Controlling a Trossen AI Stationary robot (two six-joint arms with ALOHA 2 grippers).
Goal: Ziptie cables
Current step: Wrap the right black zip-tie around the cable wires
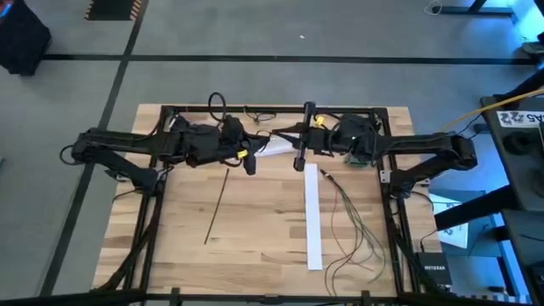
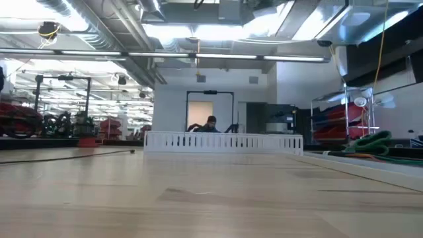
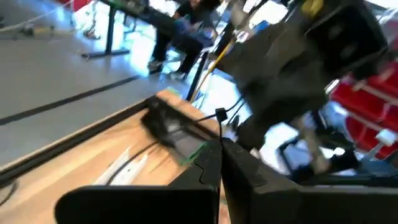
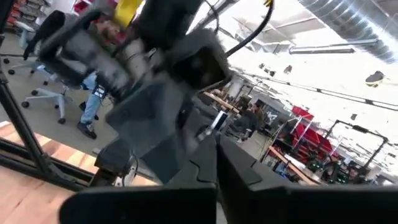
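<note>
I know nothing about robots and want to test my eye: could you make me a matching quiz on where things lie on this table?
1 cables
2 white strip
3 thin dark strip

A left half of the table
B straight, just right of centre
C curling near the right edge

Pairs: 1-C, 2-B, 3-A

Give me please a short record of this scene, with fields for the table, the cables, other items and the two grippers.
table: wooden top in a dark frame
cables: loose thin wires on the table's right part, beside the white strip, untouched
white strip: long, flat, right of centre
black strip: thin, straight, left of centre
left gripper: raised near the table's far edge, at the middle, fingers shut
right gripper: close beside it, fingers shut
background: a person sits beyond the table
</note>
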